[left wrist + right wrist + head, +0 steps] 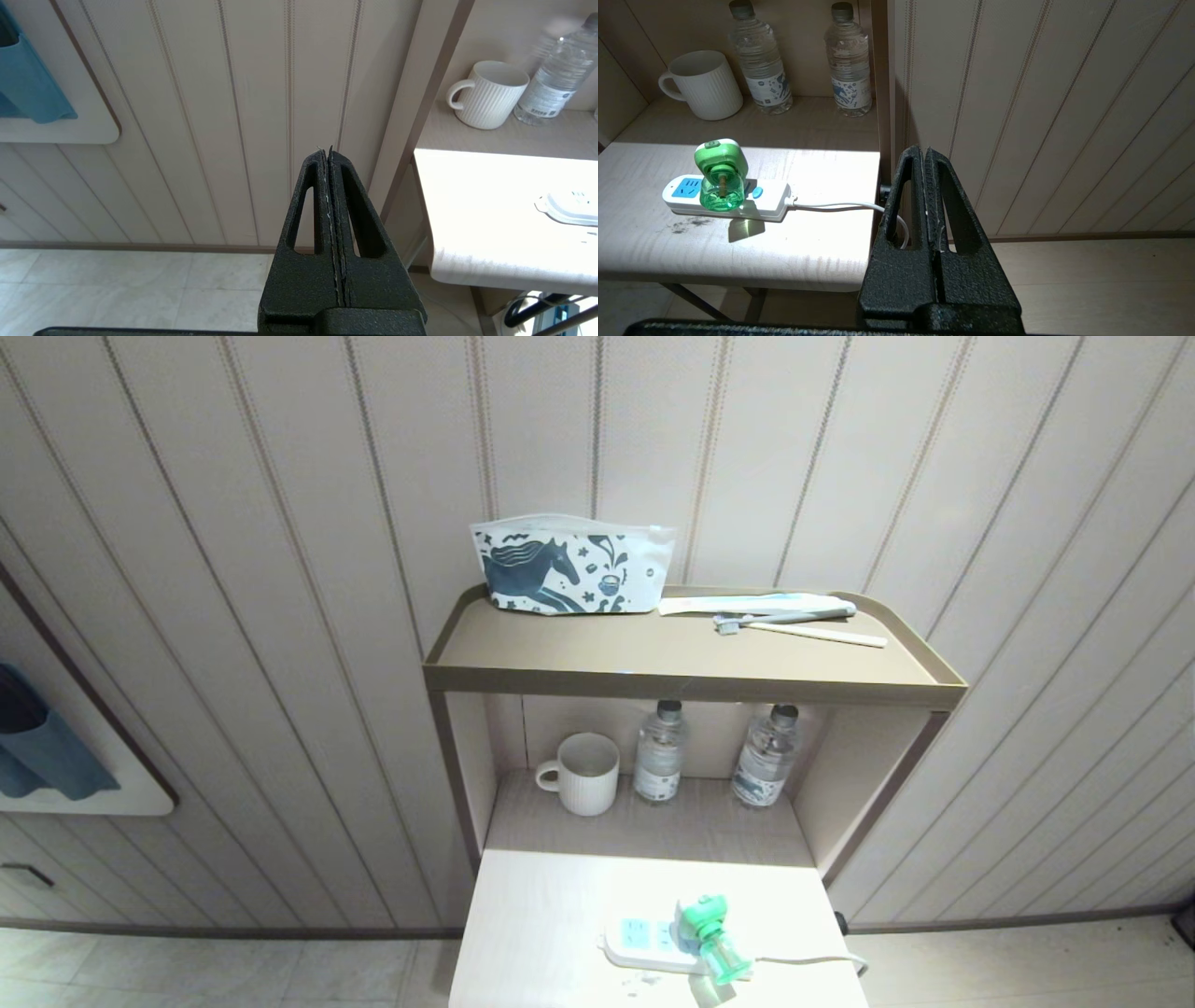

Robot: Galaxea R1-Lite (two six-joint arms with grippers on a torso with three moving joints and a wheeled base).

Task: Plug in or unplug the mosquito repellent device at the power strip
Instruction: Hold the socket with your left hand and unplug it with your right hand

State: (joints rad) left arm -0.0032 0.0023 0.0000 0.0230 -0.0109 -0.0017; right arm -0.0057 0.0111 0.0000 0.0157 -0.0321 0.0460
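- The mosquito repellent device (711,938) is plugged into the power strip (644,945), its green bottle sticking out over the strip's middle.
- The power strip lies flat near the front of the bench (551,915), with its white cord (836,205) running off the bench's right edge.
- On the lower shelf behind the bench stand a white mug (583,773) and two water bottles (659,751).
- The top shelf (653,658) holds a horse-print pouch (569,567) and a toothbrush (780,617).
- The left hand (328,150) hangs beside the bench's left edge, fingers pressed together, holding nothing.
- The right hand (923,150) hangs off the bench's right edge, fingers closed tight and empty.
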